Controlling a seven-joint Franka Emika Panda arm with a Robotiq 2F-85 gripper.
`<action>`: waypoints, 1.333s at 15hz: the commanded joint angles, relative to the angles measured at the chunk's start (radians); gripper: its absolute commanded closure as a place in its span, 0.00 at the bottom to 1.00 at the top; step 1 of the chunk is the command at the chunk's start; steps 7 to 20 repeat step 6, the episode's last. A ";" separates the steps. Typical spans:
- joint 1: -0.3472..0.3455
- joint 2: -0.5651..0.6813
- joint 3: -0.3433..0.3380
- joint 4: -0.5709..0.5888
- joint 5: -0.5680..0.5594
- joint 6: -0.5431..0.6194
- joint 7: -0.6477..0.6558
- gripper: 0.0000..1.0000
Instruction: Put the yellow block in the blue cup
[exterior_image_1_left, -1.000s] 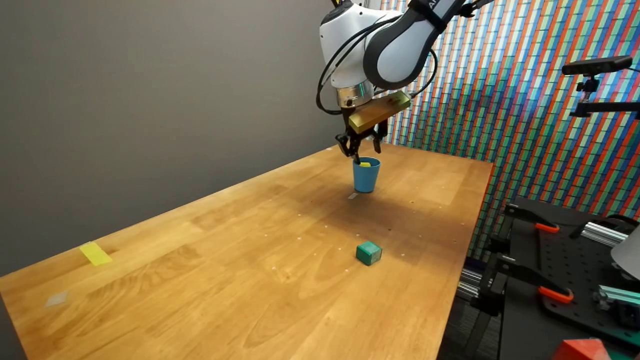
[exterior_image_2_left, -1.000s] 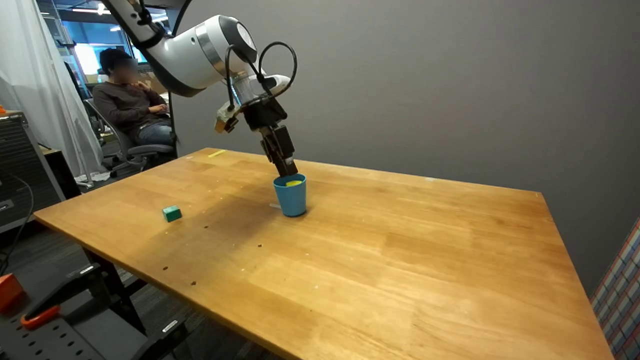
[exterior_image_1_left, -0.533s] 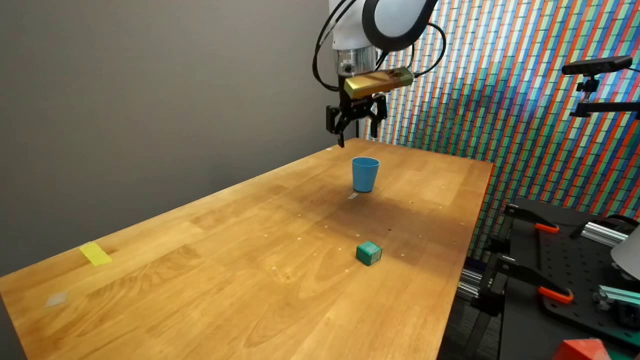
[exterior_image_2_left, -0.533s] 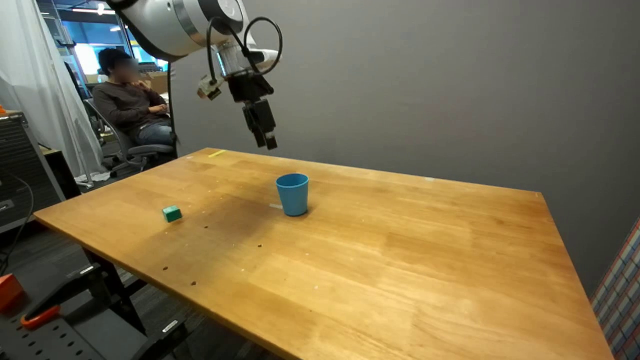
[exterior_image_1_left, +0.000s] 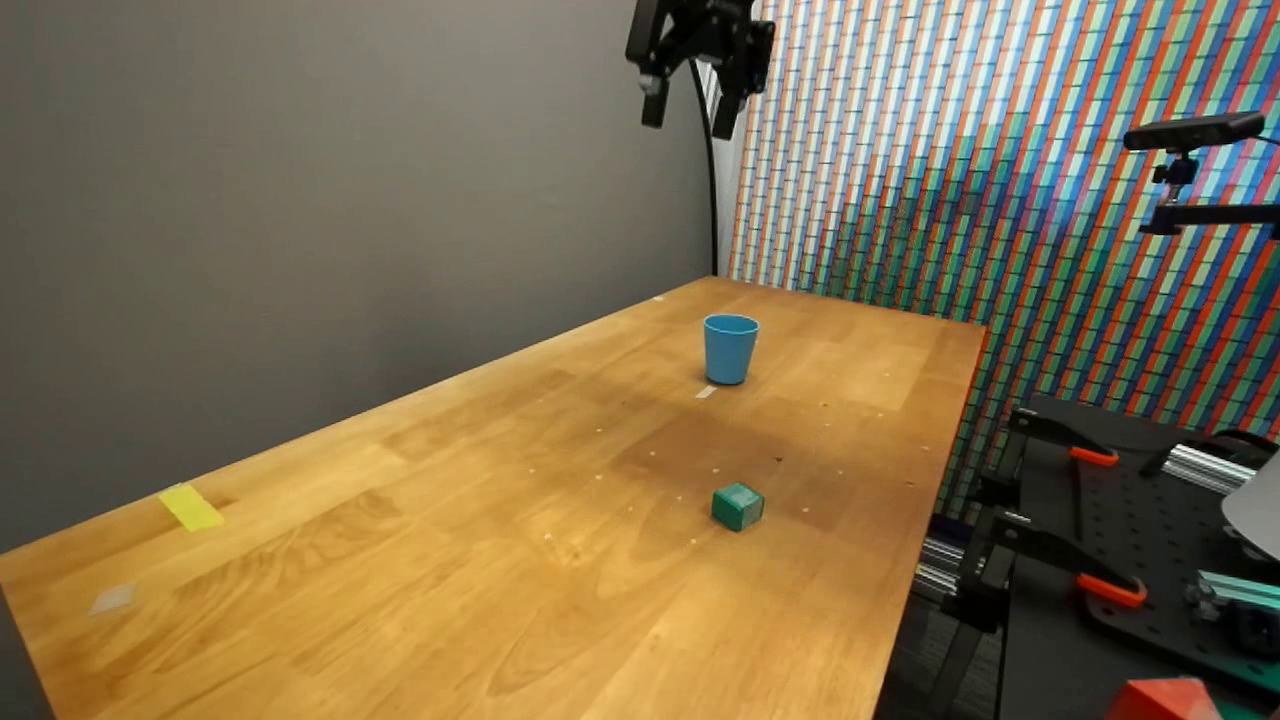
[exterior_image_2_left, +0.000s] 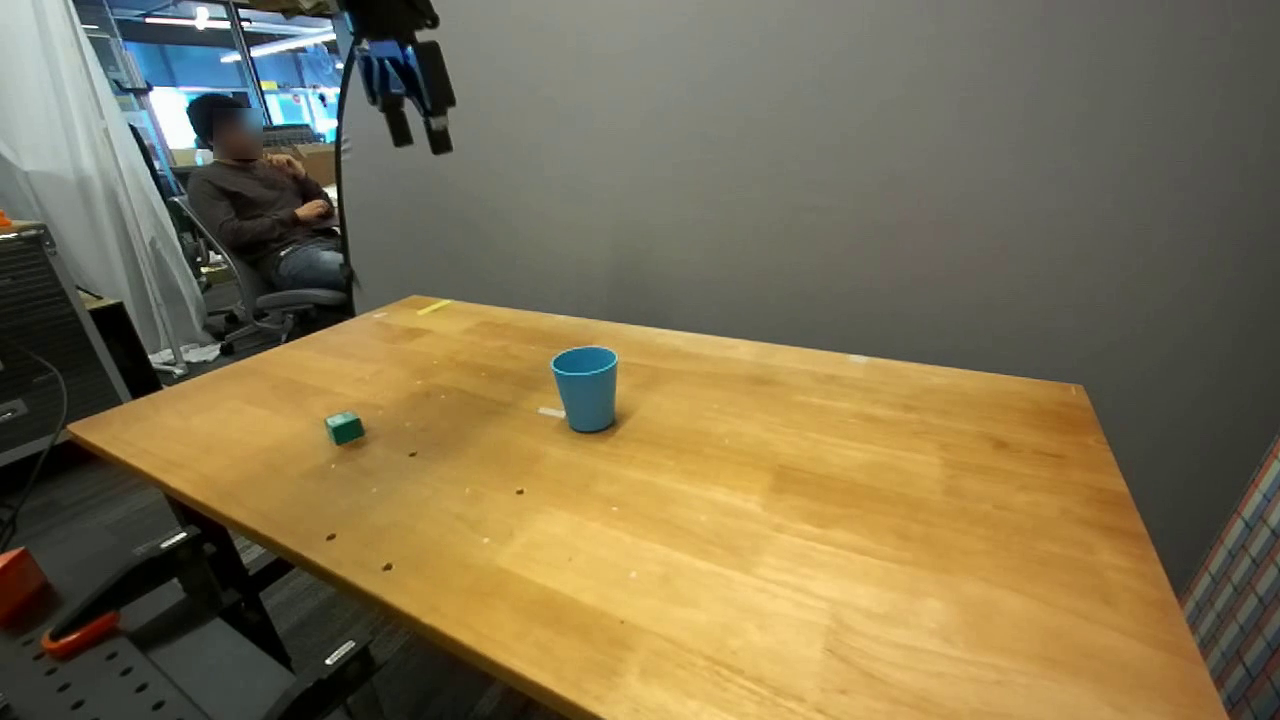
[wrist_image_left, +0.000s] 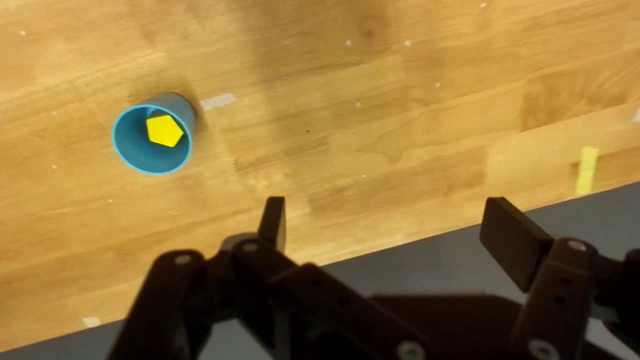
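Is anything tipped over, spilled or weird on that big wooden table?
Nothing's tipped over: the round blue cup stands upright, the small bright yellow block inside it. Little dark specks on the wooden tabletop look slightly odd; they could be holes or spilled crumbs, I can't tell.

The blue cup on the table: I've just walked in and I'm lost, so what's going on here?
The robot's gripper hangs open and high, holding nothing. Its job is to put the yellow block in the blue cup, and that looks done: the wrist view shows the block inside the cup, which stands upright on the wooden table. A green block sits on the table, apart from the cup. In an exterior view, a person sits in the background.
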 joint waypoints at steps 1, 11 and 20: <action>0.015 -0.125 0.021 -0.005 0.157 -0.104 -0.212 0.00; -0.011 -0.074 0.041 -0.001 0.098 -0.073 -0.120 0.00; -0.011 -0.074 0.041 -0.001 0.098 -0.073 -0.120 0.00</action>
